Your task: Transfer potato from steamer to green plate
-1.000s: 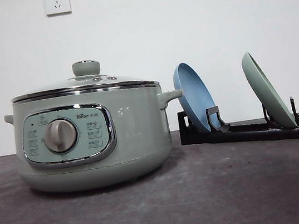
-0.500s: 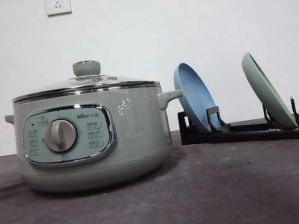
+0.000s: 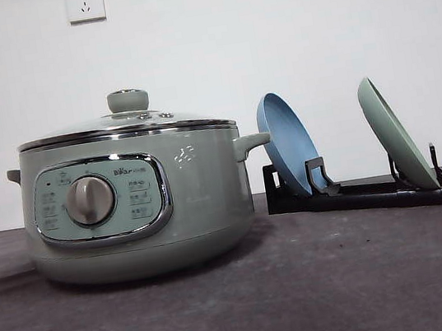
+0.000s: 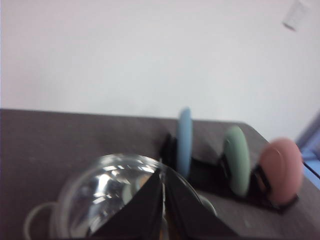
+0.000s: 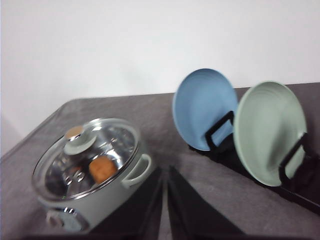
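Front view: steamer (image 3: 134, 199) sits on the left side of the table (image 3: 308, 302) with its lid (image 3: 127, 119) on; green plate (image 3: 396, 133) stands on edge in the black rack (image 3: 375, 191), blue plate (image 3: 289, 143) between them.

Left wrist view: left gripper (image 4: 162, 210) has its fingers pressed together, holding nothing, hanging right over the glass lid. I'd say this arm is nearer. A pink plate (image 4: 281, 170) stands past the green one.

Right wrist view: right gripper (image 5: 165, 210) is likewise closed and empty. Potato (image 5: 102, 169) lies inside the steamer under the lid. My read: lid blocks access, it comes off first.

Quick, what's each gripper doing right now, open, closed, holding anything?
Left gripper: shut, holding nothing.
Right gripper: shut, holding nothing.
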`<state>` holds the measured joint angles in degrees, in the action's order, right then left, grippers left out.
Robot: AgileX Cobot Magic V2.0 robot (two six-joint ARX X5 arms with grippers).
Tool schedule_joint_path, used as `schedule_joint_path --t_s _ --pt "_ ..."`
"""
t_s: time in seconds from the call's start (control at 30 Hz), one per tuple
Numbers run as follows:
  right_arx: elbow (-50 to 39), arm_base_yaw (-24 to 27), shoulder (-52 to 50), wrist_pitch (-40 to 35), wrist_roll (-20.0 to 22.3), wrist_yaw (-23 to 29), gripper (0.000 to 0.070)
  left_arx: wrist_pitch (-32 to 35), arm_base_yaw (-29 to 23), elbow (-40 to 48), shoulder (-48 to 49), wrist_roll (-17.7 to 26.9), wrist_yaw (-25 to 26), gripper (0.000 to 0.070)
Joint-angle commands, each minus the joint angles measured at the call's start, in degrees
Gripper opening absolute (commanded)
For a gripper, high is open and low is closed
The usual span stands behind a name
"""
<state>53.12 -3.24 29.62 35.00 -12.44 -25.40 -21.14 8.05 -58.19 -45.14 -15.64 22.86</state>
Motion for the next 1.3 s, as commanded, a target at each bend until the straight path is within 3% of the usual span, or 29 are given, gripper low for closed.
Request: schedule_joint_path --t_s 0.0,0.27,0.57,0.63,0.7,0.8,0.87,0.9,1.27 --pt "1.38 -1.07 0.87 0.85 4.04 -1.01 0.0005 -0.89 0.9 -1.31 -0.5 1.99 2.08 0.0" --pt "2.08 -5.34 3.28 2.98 9.08 -6.67 0.0006 -11.83 6.25 -1.31 -0.57 11.83 4.69 0.0" --pt "2.08 -5.54 3.26 2.74 9.91 -6.0 0.0029 -12.69 8.86 -1.31 -0.55 11.98 4.69 0.0005" --pt "2.08 -5.54 3.26 2.74 9.89 -6.0 0.0134 -12.71 8.86 -1.31 -0.55 11.98 4.69 0.0059" --pt "2.06 -5.54 3.26 2.76 9.83 -6.02 0.0303 -12.69 8.86 -1.31 -0.55 11.96 4.67 0.0176" --pt "2.08 -5.54 3.26 2.78 9.39 -6.06 0.051 -12.69 8.86 -1.31 -0.55 11.96 4.67 0.0432" --pt "2.08 -5.54 3.26 2.83 9.06 -6.06 0.058 -12.71 8.86 -1.31 -0.55 11.96 4.67 0.0606" --pt "2.08 -5.54 3.26 2.83 8.67 -6.04 0.0595 -12.71 8.86 -1.31 -0.55 11.96 4.67 0.0649" --pt "2.06 -5.54 3.24 5.13 5.78 -6.13 0.0615 -12.71 8.86 -1.31 -0.55 10.6 4.67 0.0672"
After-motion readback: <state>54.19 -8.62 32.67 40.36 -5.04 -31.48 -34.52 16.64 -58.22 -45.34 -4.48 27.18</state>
